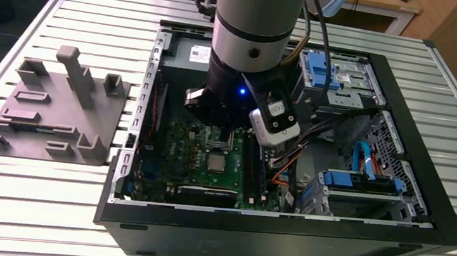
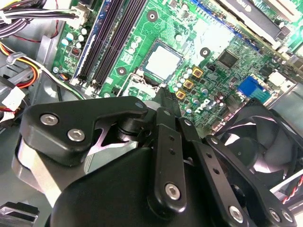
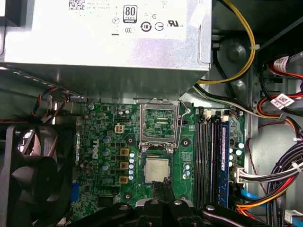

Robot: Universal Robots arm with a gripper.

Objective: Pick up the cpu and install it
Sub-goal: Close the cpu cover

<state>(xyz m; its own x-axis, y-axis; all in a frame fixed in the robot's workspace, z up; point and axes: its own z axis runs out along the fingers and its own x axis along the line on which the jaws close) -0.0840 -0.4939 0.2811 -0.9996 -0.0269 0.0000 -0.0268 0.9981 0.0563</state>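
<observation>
So the cpu (image 3: 156,168) is lying flat in the socket on the board (image 3: 106,142), silver top up, and as far as I can tell it sits square to the socket frame. In the exterior view it's at roughly 6 o'clock from the arm's wrist, inside the open case (image 1: 285,236), with the power supply (image 1: 183,59) off at 12 o'clock of the board. The bracket (image 3: 161,120) is swung open on the power supply side, so nothing covers the chip. The gripper (image 3: 163,188) hangs above the cpu, fingertips pinched together with nothing between them (looks that way in both wrist views anyway). I can't tell if they touch the chip. My take: this is the seating part of the install, and the trick is zero force. The chip should settle under its own weight with its edge notches lined up, and any sideways nudge from those tips risks bent pins. Staying clear of the RAM slots (image 3: 208,156) and the fan (image 3: 33,179) matters too, it's tight in there.
</observation>
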